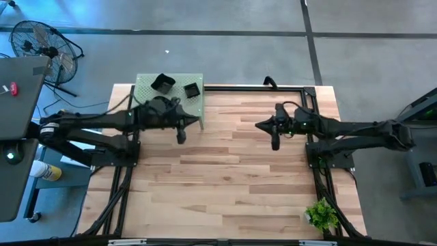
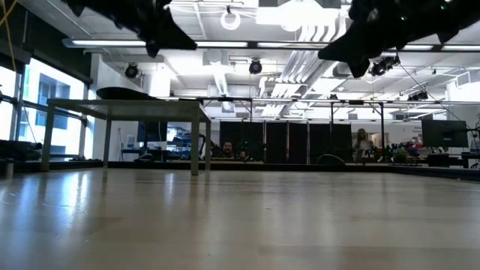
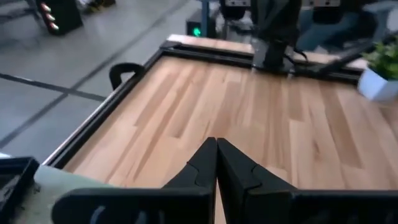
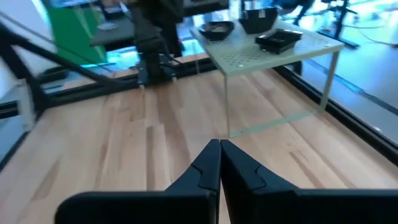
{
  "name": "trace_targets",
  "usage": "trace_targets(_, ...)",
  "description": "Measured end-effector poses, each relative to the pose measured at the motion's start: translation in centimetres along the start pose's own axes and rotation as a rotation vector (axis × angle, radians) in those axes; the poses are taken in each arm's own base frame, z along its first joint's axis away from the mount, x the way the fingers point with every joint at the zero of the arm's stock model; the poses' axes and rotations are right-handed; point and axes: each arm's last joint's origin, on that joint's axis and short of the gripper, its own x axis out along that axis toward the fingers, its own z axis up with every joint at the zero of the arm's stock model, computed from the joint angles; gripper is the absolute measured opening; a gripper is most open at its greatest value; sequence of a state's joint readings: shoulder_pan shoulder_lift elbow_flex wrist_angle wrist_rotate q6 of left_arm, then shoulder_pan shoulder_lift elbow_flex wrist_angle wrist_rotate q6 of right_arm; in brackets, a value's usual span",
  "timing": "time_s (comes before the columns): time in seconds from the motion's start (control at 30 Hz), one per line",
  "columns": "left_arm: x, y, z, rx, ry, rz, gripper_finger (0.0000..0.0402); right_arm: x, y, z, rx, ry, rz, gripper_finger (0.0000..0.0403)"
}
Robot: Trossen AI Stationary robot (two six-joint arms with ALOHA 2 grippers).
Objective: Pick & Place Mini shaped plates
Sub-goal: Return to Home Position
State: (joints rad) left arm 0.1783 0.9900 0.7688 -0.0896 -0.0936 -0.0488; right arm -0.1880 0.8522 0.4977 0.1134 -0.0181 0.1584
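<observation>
high view: the mini shaped plates (image 1: 164, 83) sit in piles on the green shelf (image 1: 145, 82); left gripper (image 1: 181, 138) and right gripper (image 1: 275, 143) hover above the table, fingers pressed together, holding nothing; placing looks done; next, park both arms.

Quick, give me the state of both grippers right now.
Left gripper: closed, holding nothing.
Right gripper: closed, holding nothing.
</observation>
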Motion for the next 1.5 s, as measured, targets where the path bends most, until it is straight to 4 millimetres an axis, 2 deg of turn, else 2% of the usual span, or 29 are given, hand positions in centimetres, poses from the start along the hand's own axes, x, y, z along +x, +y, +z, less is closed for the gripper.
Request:
trace_targets(0.13,0.6,-0.6,-2.4,-0.002,-0.027,0.024,0.0001,-1.5,-1.2,-1.6,0.042,-0.066,0.034,0.0001)
trace_targets(0.23,0.8,-0.6,-3.3,-0.014,-0.016,0.045,0.0000,-2.8,-1.9,-3.4,0.088,-0.091,0.012,0.0001)
trace_targets(0.43,0.3,-0.4,-3.6,-0.027,-0.031,0.107,0.0000,-5.1,-2.5,-6.5,0.136,-0.186,-0.031,0.0000)
trace_targets(0.63,-1.1,-0.2,-4.4,-0.031,-0.058,0.103,0.0000,-6.5,-2.8,-8.5,0.186,-0.261,-0.051,0.0000)
trace_targets(0.83,-3.1,0.2,-6.3,-0.047,-0.097,0.100,0.0000,-7.6,-2.9,-9.5,0.174,-0.243,-0.097,0.0000)
trace_targets(1.23,-7.3,1.2,-11.5,-0.102,-0.266,0.103,0.0000,-7.6,-3.1,-9.5,0.177,-0.246,-0.171,0.0000)
trace_targets(1.4,-8.6,1.3,-13.3,-0.120,-0.383,0.013,0.0000,-7.6,-3.1,-9.6,0.198,-0.249,-0.175,0.0000)
trace_targets(1.5,-8.6,1.3,-14.5,-0.152,-0.414,0.002,0.0000,-7.6,-3.1,-9.6,0.227,-0.253,-0.175,0.0000)
